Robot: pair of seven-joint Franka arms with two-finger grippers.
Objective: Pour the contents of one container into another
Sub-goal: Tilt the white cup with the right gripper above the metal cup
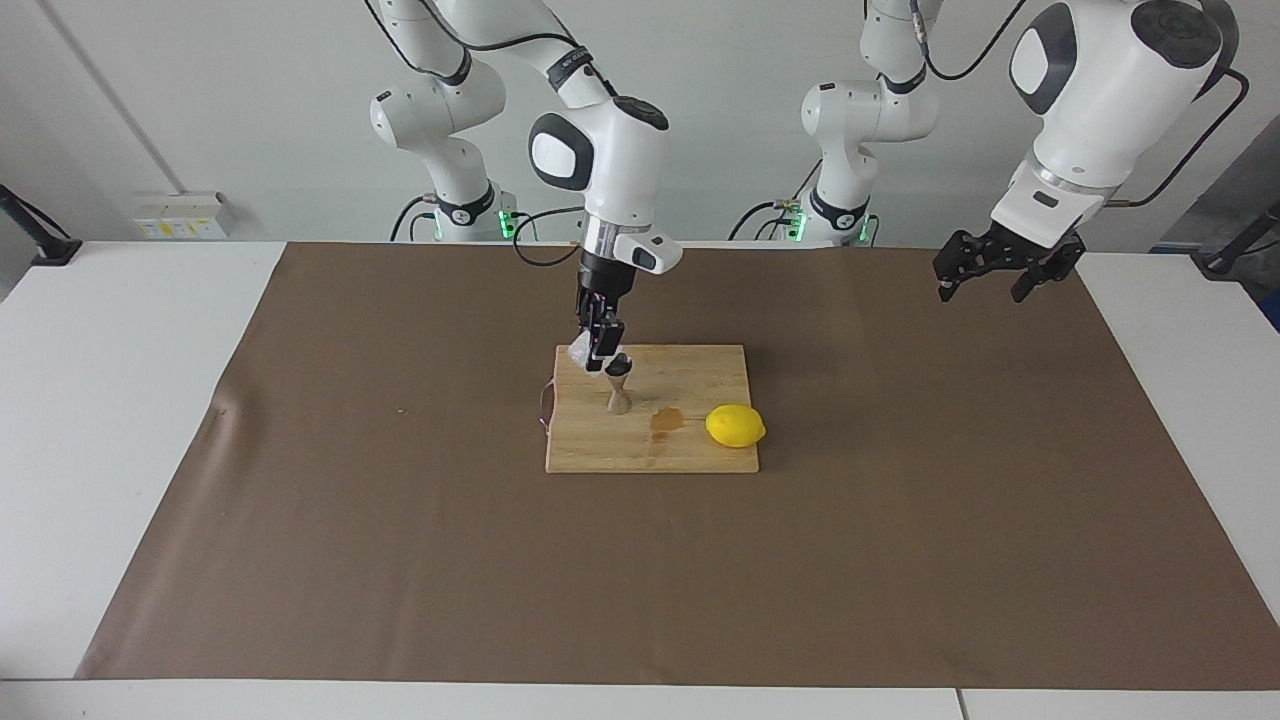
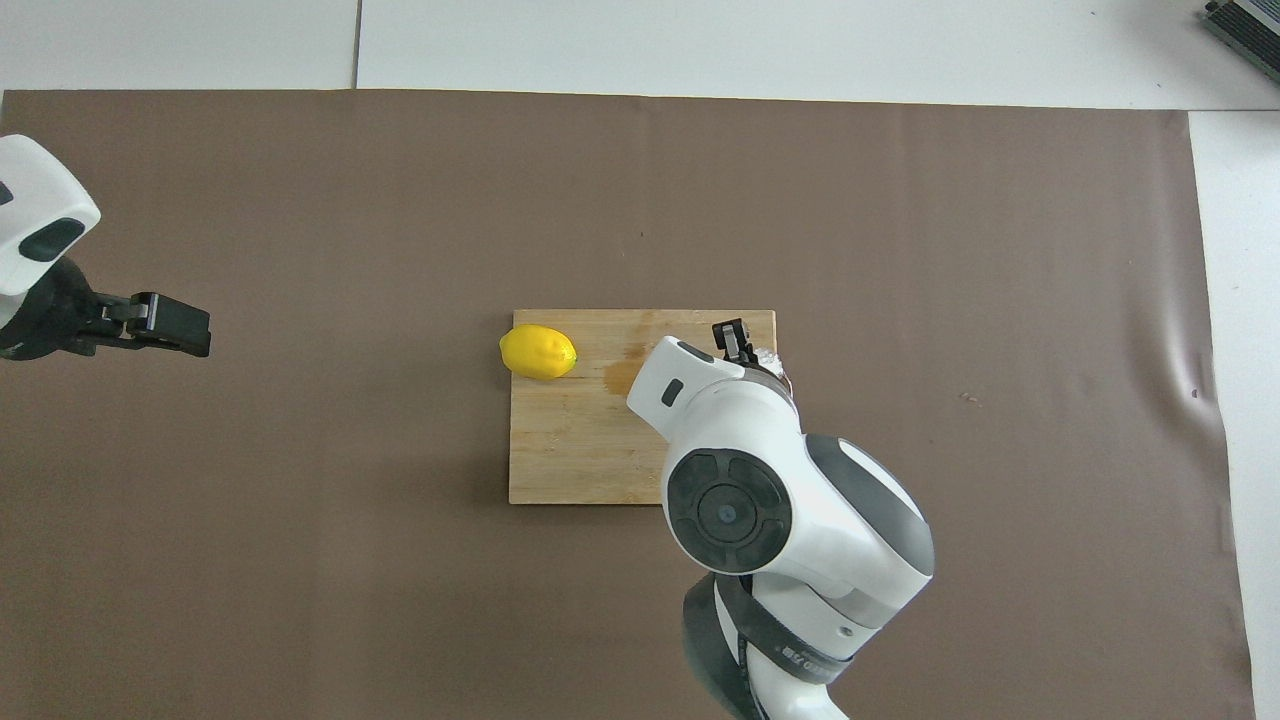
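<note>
Over the board (image 1: 690, 445), the right gripper (image 1: 598, 358) grips the cup (image 1: 581, 354), tilted above the jigger (image 1: 619, 388) for pouring; left gripper (image 1: 1000, 268) waits open.

Faceted glass cup (image 1: 582, 352) tilted over upright metal jigger (image 1: 619, 388).

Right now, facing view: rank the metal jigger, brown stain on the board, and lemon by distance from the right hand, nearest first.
1. Silver hourglass-shaped metal jigger: upright on the wooden cutting board, right under the right hand, which grips the faceted clear glass cup.
2. Brown stain: mid-board, beside the jigger.
3. Yellow lemon: board's corner toward the left arm's end.
</note>
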